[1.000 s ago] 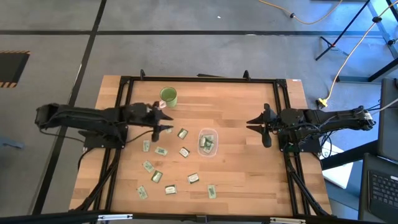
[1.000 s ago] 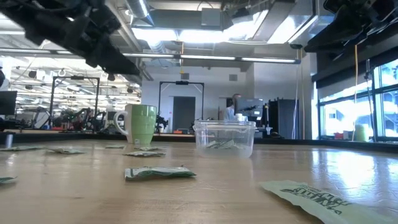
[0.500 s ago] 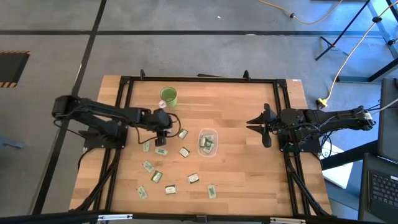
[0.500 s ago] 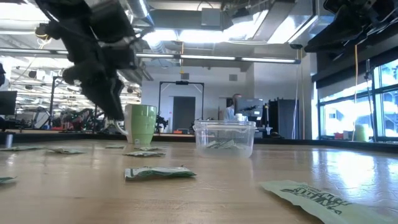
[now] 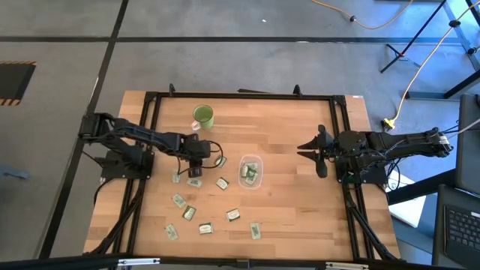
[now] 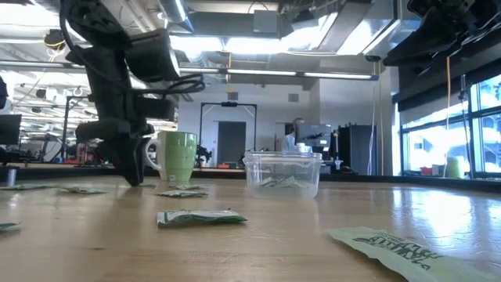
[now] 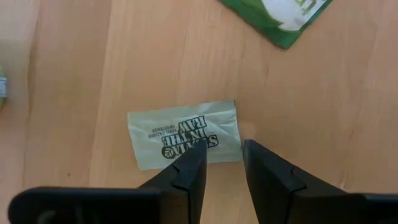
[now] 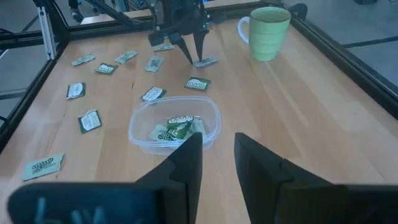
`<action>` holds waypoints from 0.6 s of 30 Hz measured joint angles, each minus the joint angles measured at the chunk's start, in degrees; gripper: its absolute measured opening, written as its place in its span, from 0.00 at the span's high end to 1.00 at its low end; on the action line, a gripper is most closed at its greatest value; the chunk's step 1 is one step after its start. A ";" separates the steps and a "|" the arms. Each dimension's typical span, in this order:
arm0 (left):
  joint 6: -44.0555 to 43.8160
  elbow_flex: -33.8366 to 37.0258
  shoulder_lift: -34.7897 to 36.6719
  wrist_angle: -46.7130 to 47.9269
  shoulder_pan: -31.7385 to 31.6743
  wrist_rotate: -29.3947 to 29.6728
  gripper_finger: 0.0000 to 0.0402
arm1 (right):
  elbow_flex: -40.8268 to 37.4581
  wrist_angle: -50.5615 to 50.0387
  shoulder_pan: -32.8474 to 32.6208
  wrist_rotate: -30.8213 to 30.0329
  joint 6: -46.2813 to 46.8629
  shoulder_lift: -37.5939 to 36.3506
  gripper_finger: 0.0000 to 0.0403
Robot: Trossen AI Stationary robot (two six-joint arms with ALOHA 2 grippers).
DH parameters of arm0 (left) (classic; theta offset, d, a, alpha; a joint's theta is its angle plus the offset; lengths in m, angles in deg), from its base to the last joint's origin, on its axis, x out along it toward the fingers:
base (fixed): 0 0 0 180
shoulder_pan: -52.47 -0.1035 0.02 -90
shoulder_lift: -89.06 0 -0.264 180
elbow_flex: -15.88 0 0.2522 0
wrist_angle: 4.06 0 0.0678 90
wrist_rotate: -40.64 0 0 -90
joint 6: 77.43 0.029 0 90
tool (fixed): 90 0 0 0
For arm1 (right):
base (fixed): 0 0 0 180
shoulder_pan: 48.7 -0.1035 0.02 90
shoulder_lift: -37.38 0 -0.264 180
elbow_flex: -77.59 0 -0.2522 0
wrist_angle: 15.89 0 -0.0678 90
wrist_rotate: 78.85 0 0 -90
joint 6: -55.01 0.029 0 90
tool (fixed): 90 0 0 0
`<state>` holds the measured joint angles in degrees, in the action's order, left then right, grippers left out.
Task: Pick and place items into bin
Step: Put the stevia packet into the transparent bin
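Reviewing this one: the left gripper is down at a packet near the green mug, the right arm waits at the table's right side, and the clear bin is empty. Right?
Not quite: the bin is not empty. The right wrist view shows a few packets already lying in it. The rest holds: the left gripper is down at a whitish packet near the green mug, and the right gripper waits at the table's right side.

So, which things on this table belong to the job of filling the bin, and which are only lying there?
Belong to the job:
- packets scattered on the wood
- clear bin, a few packets inside
- left gripper, fingers down at one whitish packet

Only lying there:
- green mug
- right gripper, waiting apart
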<state>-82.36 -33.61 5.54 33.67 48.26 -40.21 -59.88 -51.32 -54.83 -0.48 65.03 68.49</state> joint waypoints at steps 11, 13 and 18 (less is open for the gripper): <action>-0.65 -0.13 -1.34 -0.09 0.04 -0.69 0.85 | 0.00 -0.04 0.00 0.00 0.00 0.00 0.76; -1.20 -0.11 -1.34 -0.07 0.04 -0.94 0.87 | 0.00 -0.05 0.00 0.00 0.00 0.00 0.76; -2.39 -0.06 -1.38 -0.07 -0.02 -2.26 0.94 | 0.00 -0.74 0.00 0.00 0.15 0.00 0.76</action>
<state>-84.75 -33.67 4.16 33.60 48.24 -42.47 -59.88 -52.06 -54.83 -0.48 65.18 68.49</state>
